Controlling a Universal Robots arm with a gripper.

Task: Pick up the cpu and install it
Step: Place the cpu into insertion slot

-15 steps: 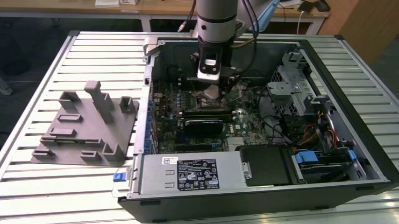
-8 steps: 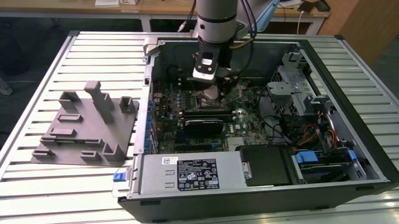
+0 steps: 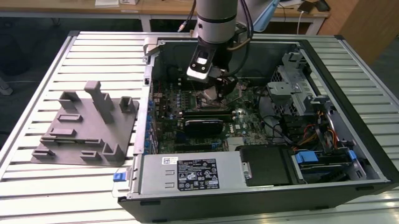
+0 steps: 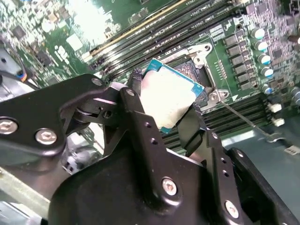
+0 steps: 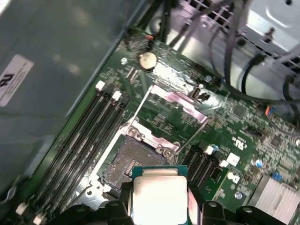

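Currently grips the cpu by two opposite edges, gripper closed on it while still wide open, silver top facing up in both wrist views. Hovers just above the open socket on the motherboard, inside the computer case; not yet seated. Appears slightly tilted and offset toward one side of the socket in the first wrist view. Shows the hinged load plate swung back, clear of the opening.

Hazards, as judged from this position:
- Bends socket contacts if lowered tilted or off-centre.
- Jams on the socket frame if turned against the keying; orientation marks not discernible.
- Risks slipping out of so thin an edge grip and dropping onto the contacts or the memory slots alongside.
- Risks fouling the retention lever lying beside the socket.
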